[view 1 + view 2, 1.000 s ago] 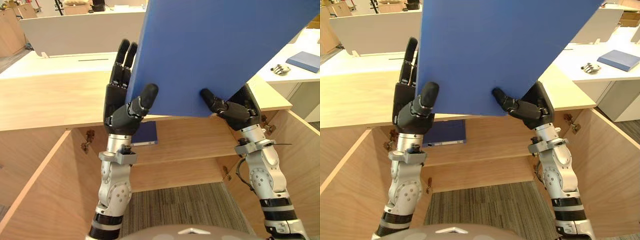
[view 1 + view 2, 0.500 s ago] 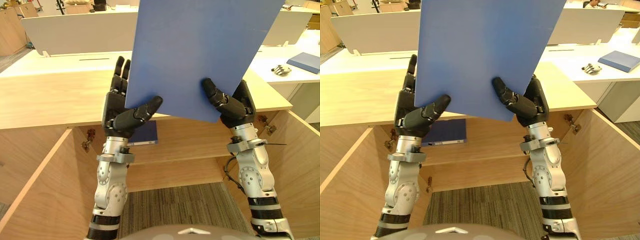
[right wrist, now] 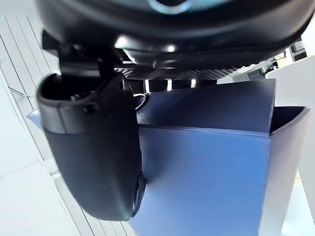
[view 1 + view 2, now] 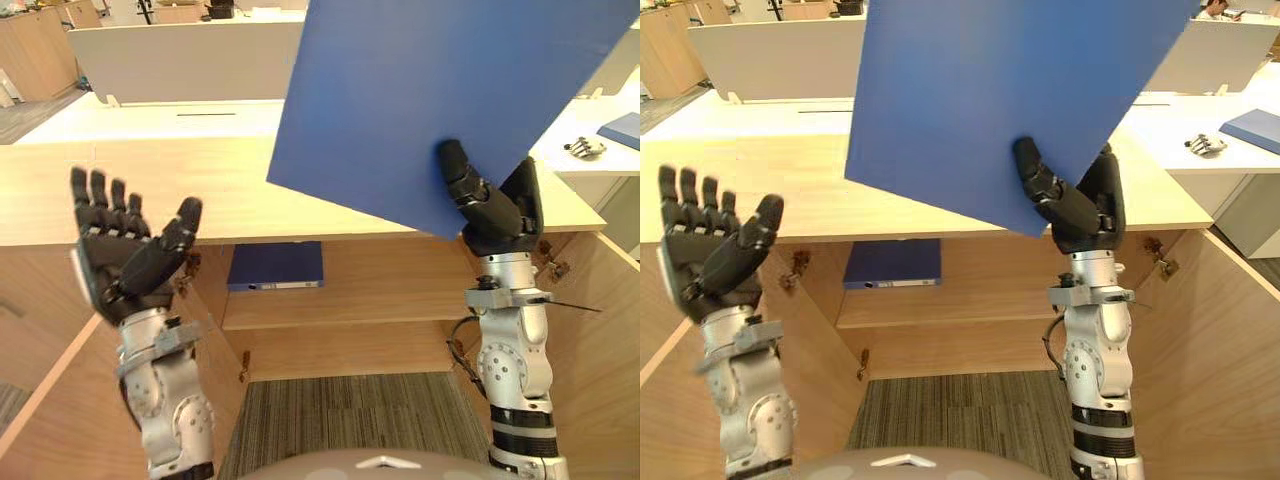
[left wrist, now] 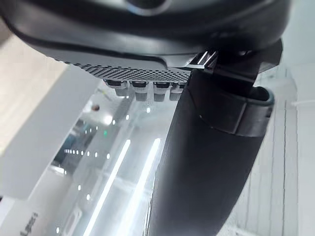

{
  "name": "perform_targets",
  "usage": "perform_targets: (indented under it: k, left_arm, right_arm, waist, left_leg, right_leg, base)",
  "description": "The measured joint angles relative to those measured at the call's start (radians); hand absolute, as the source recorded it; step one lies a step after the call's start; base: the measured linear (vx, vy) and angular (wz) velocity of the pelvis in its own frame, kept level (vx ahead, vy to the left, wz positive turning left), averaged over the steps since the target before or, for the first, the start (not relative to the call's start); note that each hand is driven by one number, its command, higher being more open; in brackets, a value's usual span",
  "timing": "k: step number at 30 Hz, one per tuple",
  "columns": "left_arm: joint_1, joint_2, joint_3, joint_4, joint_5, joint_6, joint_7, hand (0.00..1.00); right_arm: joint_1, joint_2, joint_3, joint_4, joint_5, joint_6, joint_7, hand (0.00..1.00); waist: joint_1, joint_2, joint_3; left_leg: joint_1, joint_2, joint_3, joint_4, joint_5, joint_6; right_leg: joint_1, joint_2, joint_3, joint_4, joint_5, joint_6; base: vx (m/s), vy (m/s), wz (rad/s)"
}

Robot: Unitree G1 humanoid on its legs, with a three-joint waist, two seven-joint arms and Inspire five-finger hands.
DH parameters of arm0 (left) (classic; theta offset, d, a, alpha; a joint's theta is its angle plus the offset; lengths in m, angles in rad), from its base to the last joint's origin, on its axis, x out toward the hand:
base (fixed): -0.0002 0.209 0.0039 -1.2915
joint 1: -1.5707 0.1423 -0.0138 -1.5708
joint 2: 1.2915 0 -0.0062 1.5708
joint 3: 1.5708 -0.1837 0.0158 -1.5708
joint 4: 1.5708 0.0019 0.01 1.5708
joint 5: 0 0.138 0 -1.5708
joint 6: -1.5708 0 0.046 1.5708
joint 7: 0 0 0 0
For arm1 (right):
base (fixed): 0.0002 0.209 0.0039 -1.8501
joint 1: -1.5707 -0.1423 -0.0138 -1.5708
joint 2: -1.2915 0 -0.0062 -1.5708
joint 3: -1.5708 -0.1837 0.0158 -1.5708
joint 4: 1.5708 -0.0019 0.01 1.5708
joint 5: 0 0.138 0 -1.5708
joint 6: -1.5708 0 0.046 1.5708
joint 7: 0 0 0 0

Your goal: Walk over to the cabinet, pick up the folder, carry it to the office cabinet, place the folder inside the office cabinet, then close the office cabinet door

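Observation:
A large blue folder (image 4: 430,100) is held up and tilted above the wooden cabinet top (image 4: 200,195). My right hand (image 4: 495,205) is shut on its lower right corner, thumb on the near face and fingers behind; the folder (image 3: 206,172) also shows past the thumb in the right wrist view. My left hand (image 4: 125,260) is off to the left, apart from the folder, open with fingers straight and palm facing me. The office cabinet's two doors stand open, with the left door (image 4: 90,400) and the right door (image 4: 600,340) on either side of me.
Another blue folder (image 4: 277,266) lies on the cabinet's inner shelf (image 4: 340,300). White desks (image 4: 150,120) stand behind the cabinet. On the right desk lie a blue book (image 4: 1252,128) and a small metal object (image 4: 1207,145). Grey carpet (image 4: 350,410) covers the floor in front of the cabinet.
My left hand has let go of the folder and swung out to the left, opening. The folder now hangs from my right hand alone and has shifted right. The camera has shifted slightly.

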Motion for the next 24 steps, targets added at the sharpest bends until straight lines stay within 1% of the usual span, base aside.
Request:
perform_targets:
  k: [2,7,12,17,19,24]
  left_arm:
    - [0.029,0.001,0.001,0.000,0.000,0.000,0.006,1.00]
    - [0.085,-0.006,-0.002,0.036,0.002,0.016,0.005,1.00]
    - [0.111,-0.012,-0.014,0.172,0.025,0.063,0.002,1.00]
    - [0.129,-0.015,-0.072,0.262,0.046,0.088,-0.022,1.00]
    - [0.128,-0.014,-0.093,0.297,0.073,0.101,-0.038,1.00]
    - [0.128,-0.012,-0.138,0.362,0.100,0.107,-0.061,1.00]
  right_arm:
    - [0.021,0.012,-0.005,-0.019,0.000,-0.014,-0.011,0.00]
    - [0.026,0.013,0.000,-0.027,-0.002,-0.014,-0.016,0.00]
    - [0.035,0.013,0.001,-0.028,-0.002,-0.013,-0.017,0.00]
    - [0.035,0.008,0.015,-0.029,-0.003,-0.011,-0.018,0.00]
    - [0.035,0.002,0.045,-0.029,-0.004,-0.010,-0.019,0.00]
    - [0.035,-0.004,0.103,-0.032,-0.004,-0.004,-0.014,0.00]
  waist:
    - [0.000,-0.004,-0.001]
    - [0.001,-0.005,-0.001]
    - [0.003,-0.005,0.000]
    - [0.004,-0.004,0.004]
    - [0.003,-0.003,0.006]
    - [0.004,-0.001,0.009]
  left_leg:
    - [-0.003,-0.001,-0.015,0.000,0.001,-0.001]
    - [-0.008,-0.001,-0.029,0.000,0.002,-0.004]
    - [-0.011,0.001,-0.039,0.000,0.003,-0.005]
    - [-0.014,0.000,-0.041,0.000,0.002,-0.007]
    - [-0.014,0.001,-0.041,0.000,-0.001,-0.010]
    - [-0.016,0.004,-0.042,0.000,-0.001,-0.011]
  right_leg:
    - [0.002,-0.001,-0.014,0.002,-0.006,-0.001]
    - [0.004,-0.002,-0.030,0.002,-0.009,-0.002]
    - [0.005,-0.003,-0.039,0.004,-0.012,-0.001]
    - [0.005,-0.004,-0.042,0.004,-0.014,-0.001]
    - [0.004,-0.003,-0.042,0.004,-0.016,-0.002]
    - [0.003,-0.001,-0.042,0.004,-0.019,-0.004]
  base:
    - [-0.01,-0.014,0.19]
    - [-0.01,-0.010,0.11]
    - [-0.01,-0.006,0.05]
    - [0.00,0.000,0.00]
    - [0.00,0.000,0.00]
    - [0.00,0.000,0.00]
